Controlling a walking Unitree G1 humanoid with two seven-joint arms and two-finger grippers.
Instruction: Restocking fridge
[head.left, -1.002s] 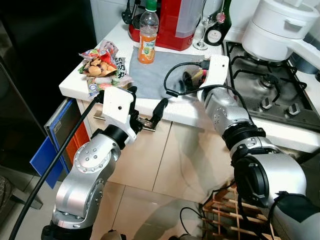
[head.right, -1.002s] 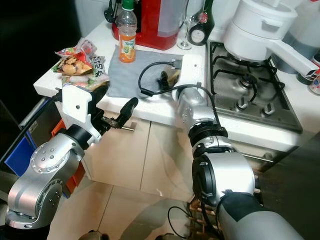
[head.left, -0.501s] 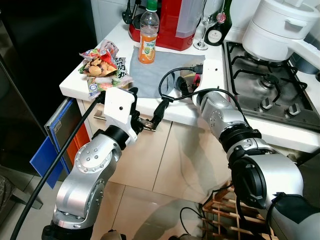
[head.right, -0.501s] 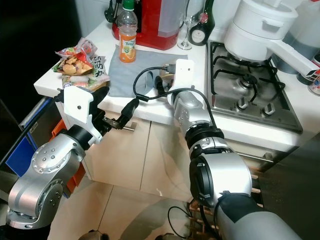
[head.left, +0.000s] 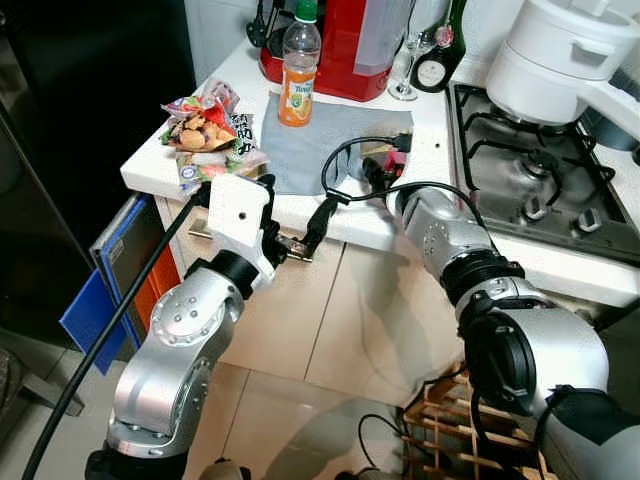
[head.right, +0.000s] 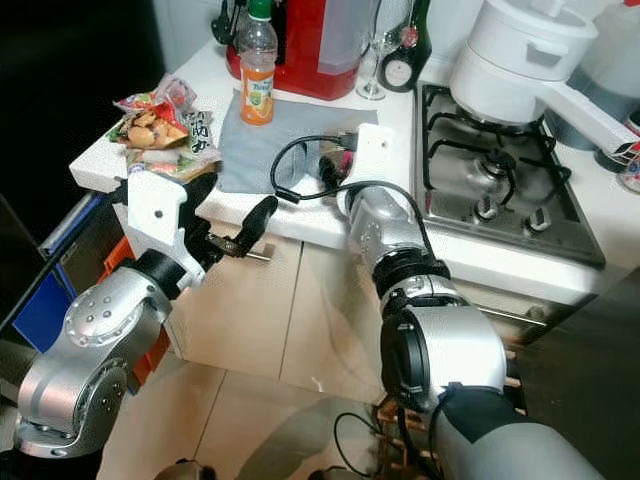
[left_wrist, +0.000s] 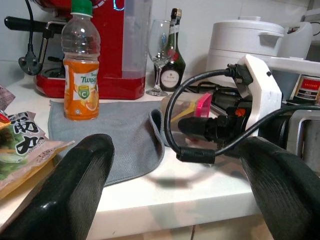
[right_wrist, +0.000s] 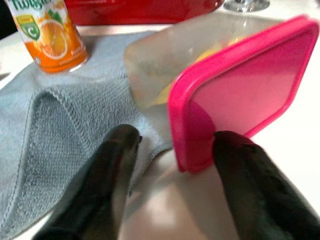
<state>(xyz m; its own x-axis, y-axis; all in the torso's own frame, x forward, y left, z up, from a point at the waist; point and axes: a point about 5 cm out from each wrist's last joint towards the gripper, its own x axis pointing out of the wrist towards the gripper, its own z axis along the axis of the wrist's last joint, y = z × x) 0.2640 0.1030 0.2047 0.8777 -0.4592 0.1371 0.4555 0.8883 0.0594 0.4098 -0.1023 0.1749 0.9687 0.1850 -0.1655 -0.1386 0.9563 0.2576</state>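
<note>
A clear food container with a pink lid (right_wrist: 240, 95) lies on its side on the white counter (head.left: 420, 215), at the edge of a grey cloth (head.left: 310, 150). My right gripper (right_wrist: 177, 135) is open, its fingers either side of the lid's lower corner. An orange juice bottle (head.left: 296, 70) stands at the cloth's far end, and snack packets (head.left: 205, 135) lie at the counter's left corner. My left gripper (head.left: 290, 210) hangs open in front of the counter edge, below the cloth, holding nothing.
A red appliance (head.left: 345, 45), a wine glass (head.left: 405, 70) and a dark bottle (head.left: 440, 50) stand at the back. A white pot (head.left: 565, 60) sits on the gas hob (head.left: 540, 170). The dark fridge (head.left: 80, 120) is at left. A wooden rack (head.left: 450, 430) stands on the floor.
My right wrist has moved slightly and is a little lower at the pink-lidded container. The left arm has hardly moved.
</note>
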